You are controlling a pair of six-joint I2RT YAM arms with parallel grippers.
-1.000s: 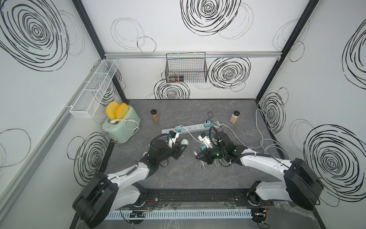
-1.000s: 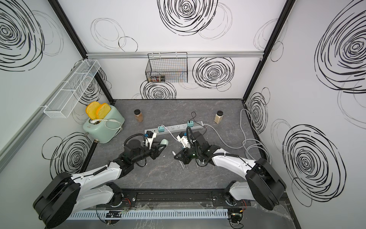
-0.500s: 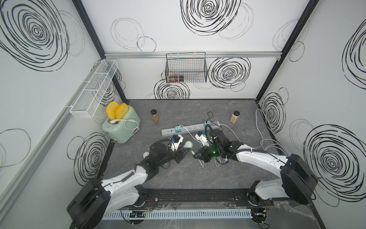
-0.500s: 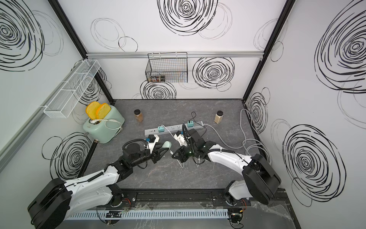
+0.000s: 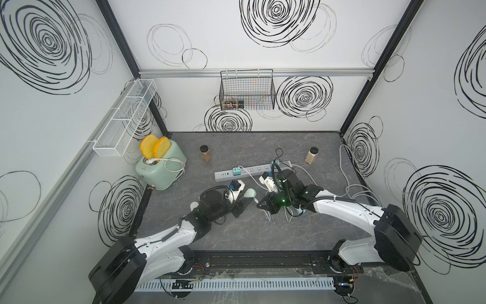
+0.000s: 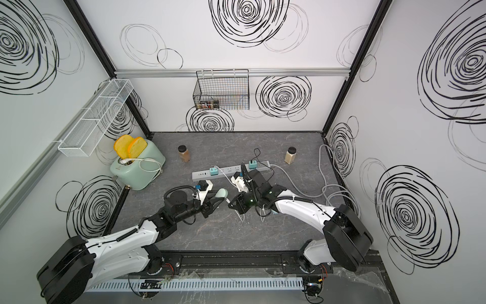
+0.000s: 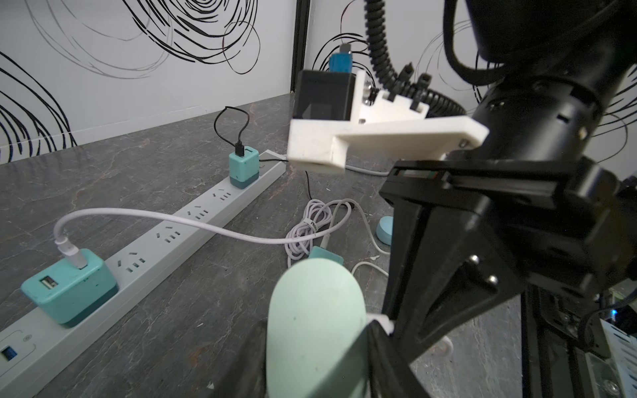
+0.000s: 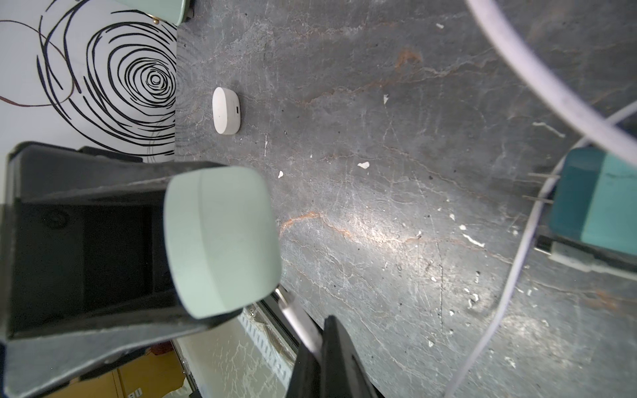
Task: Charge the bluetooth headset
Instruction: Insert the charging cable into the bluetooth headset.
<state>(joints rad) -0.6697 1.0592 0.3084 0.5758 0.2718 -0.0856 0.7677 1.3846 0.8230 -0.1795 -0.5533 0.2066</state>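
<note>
**Item 1. Left pincer** [image 5: 245, 202]: located just in front of the power strip [image 5: 252, 171], below its left half. The jaws were set narrow and clamped on the broad faces of the headset case [image 5: 249, 193].

**Item 2. Headset case:** mint green and rounded, held off the surface [image 5: 236, 237] in front of the strip. It was judged light and hard-shelled, smooth enough to slip or twist. The best hold was across the flat faces, leaving the port edge free.

**Item 3. Cable plug** [image 8: 293, 310]: white sleeve, with its metal tip touching the case's edge. Whether it was seated could not be told. The plug was judged stiff. The white cable [image 7: 206, 227] draped across the strip, apparently its own, was judged limp. The best hold was on the sleeve, close behind the tip.

**Item 4. Right pincer** [image 5: 260, 204]: in front of the strip's middle, closed tight on the plug sleeve.
</note>
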